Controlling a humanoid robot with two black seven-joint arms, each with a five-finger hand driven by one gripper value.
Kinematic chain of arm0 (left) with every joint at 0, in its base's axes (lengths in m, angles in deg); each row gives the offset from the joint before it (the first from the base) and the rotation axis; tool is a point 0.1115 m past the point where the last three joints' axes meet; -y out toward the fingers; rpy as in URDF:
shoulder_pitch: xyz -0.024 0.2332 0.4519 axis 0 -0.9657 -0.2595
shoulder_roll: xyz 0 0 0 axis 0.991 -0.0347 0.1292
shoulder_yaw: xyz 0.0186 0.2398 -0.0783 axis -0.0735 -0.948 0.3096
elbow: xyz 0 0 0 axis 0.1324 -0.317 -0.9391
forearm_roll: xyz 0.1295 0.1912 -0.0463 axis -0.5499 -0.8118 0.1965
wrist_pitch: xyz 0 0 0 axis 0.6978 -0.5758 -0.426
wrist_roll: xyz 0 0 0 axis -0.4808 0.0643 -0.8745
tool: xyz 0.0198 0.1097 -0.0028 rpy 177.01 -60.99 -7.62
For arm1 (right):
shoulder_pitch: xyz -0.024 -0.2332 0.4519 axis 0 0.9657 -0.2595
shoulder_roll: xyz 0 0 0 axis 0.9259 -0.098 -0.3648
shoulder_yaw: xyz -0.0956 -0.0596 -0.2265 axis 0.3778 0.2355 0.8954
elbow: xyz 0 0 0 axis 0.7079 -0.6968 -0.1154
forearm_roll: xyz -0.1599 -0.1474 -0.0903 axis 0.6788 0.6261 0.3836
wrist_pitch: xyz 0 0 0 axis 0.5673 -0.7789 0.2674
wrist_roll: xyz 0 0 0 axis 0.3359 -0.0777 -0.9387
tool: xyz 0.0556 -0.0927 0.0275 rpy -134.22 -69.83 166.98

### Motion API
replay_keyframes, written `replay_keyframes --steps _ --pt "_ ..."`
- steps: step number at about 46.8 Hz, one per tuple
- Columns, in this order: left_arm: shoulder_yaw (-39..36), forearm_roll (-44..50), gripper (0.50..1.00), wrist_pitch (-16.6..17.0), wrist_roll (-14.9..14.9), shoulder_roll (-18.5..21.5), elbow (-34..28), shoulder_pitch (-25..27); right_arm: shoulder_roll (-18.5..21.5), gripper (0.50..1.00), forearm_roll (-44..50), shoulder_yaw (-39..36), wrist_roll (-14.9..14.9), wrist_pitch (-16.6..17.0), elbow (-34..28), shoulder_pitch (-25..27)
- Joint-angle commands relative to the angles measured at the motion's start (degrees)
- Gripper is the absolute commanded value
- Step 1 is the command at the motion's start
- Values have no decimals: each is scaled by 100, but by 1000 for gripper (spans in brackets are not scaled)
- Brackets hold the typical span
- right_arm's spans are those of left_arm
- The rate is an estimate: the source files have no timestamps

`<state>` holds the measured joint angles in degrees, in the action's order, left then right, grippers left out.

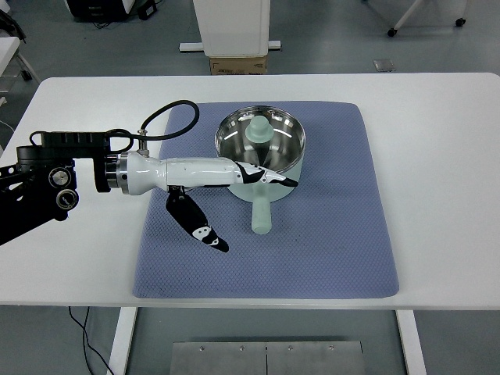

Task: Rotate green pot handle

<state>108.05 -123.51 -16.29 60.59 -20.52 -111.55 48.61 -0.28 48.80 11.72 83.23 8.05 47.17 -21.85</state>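
Left hand flat and open, fingers stretched out, holding nothing. Green pot right behind the fingertips on the blue mat, its handle just below them, pointing at the near table edge. Turning looks not finished; more pushing probably needed.

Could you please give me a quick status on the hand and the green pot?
Left hand open, fingers against pot's near wall. Green pot upright on blue mat, handle pointing toward near edge, ungrasped. Nothing in the way.
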Motion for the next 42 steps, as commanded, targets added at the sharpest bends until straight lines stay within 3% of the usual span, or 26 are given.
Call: replay_keyframes --steps 1,17,30,42 --pt "0 46 1000 15 -1 -9 2 -13 0 1000 0 0 1 -1 0 1" --pt "-9 12 1000 -37 -1 36 -16 250 0 1000 0 0 1 -1 0 1" --pt "-17 -1938 1000 15 -1 -17 10 505 0 1000 0 0 1 -1 0 1" --pt "-35 -2581 1000 33 -1 -184 19 523 0 1000 0 0 1 -1 0 1"
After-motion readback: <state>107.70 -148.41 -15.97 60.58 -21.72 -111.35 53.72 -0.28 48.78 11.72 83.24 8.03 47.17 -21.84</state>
